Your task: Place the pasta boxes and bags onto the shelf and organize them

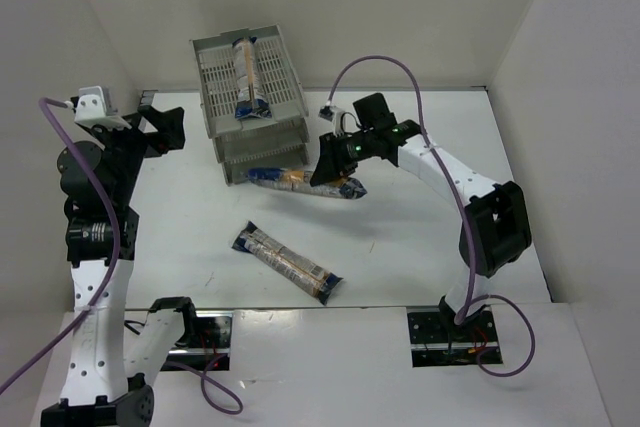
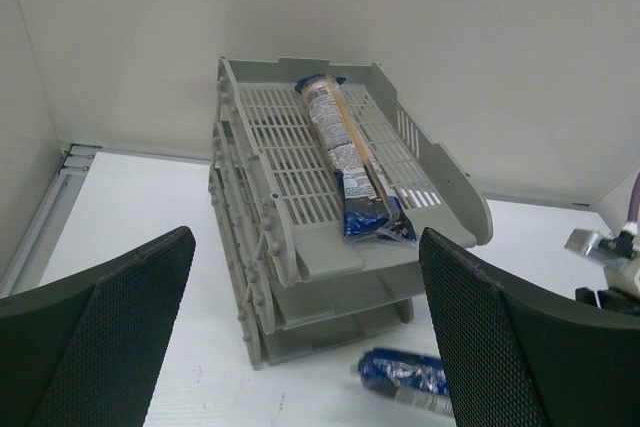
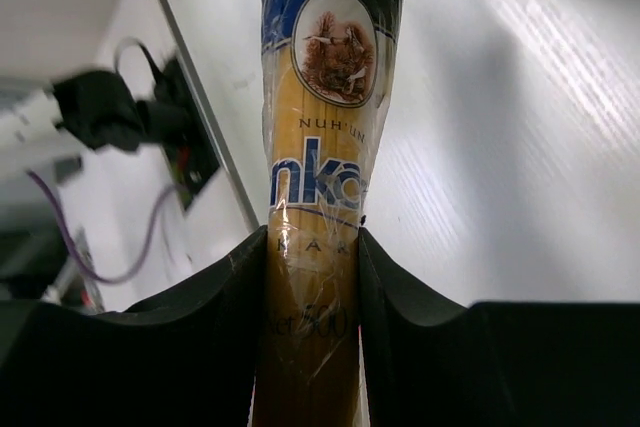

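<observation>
The grey shelf [image 1: 225, 82] stands at the back centre, and one spaghetti pack [image 1: 245, 77] lies lengthwise on its top tier. It also shows in the left wrist view [image 2: 345, 152] on the shelf [image 2: 270, 147]. My right gripper [image 1: 328, 165] is shut on a second pack [image 1: 290, 180] and holds it across the front of the shelf's lowest tier. In the right wrist view the fingers [image 3: 230, 327] squeeze its yellow middle [image 3: 318, 147]. Its blue end shows in the left wrist view [image 2: 405, 375]. A third pack [image 1: 288, 262] lies diagonally on the table. My left gripper [image 1: 165, 129] is open and empty, left of the shelf.
White walls close in the table at the back, left and right. The right arm [image 1: 470, 187] and its purple cable [image 1: 380, 62] stretch over the right side of the table. The arm bases and mounting plates [image 1: 450, 332] line the near edge.
</observation>
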You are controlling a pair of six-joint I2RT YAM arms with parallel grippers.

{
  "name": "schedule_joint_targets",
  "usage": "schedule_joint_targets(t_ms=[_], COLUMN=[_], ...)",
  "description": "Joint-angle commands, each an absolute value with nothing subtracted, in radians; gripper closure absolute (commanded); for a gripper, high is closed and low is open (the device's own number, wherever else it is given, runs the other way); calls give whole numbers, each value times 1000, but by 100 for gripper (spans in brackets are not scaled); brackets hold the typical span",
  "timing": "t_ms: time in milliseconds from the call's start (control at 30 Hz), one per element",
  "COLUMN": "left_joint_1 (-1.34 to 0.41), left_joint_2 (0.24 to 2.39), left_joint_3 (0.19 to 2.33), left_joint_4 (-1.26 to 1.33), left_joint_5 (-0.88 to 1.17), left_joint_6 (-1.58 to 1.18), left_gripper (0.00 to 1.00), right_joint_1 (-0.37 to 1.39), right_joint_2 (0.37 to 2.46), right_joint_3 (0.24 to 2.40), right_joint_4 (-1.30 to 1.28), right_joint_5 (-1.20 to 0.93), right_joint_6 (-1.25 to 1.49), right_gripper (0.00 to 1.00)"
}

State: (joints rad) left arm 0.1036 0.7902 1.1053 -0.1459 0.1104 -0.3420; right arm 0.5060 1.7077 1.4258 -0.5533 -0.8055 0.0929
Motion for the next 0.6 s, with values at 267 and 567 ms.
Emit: schedule_joint_targets(t_ms=[267, 567], left_joint_1=[124, 124], left_joint_2=[790, 801], left_joint_3=[1104, 1104], left_joint_4=[-78, -69], left_joint_5=[103, 103], left_joint_6=[-350, -350], left_gripper=[0, 0], right_joint_1=[489, 489], right_joint_2=[1743, 1822], right_joint_3=[1641, 1709], right_joint_4=[-212, -261], right_joint_5=[-904, -834], right_joint_6=[463, 380], right_gripper=[100, 100])
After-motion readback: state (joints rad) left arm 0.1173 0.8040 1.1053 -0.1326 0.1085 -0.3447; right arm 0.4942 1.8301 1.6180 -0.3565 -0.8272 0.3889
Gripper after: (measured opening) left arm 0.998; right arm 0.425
